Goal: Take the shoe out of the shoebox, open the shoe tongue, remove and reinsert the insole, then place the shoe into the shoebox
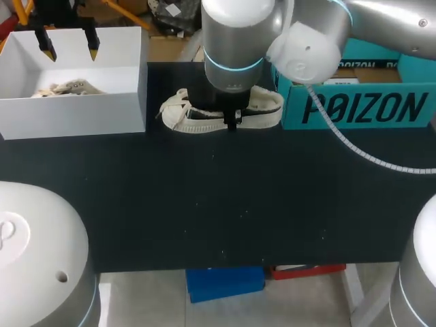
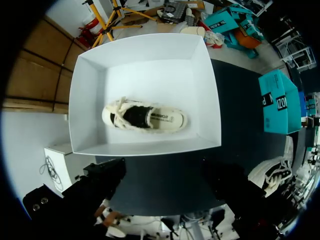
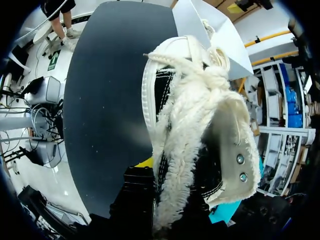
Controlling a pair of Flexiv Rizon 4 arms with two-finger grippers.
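Covering the bench, a black table [image 1: 204, 204] carries a white shoebox [image 1: 75, 112] at left and a teal box [image 1: 354, 105] at right. Cream fleece-lined sneaker [image 1: 197, 117] hangs between them above the table. Right gripper [image 1: 231, 121] is clamped on its side wall. Left gripper [image 1: 69, 43] hangs above the shoebox, tips apart, over a second sneaker [image 2: 145, 116] inside.

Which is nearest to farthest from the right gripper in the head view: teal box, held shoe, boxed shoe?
1. The held shoe, right at the right gripper.
2. The teal box, beside it on the right.
3. The boxed shoe, far left inside the white shoebox.
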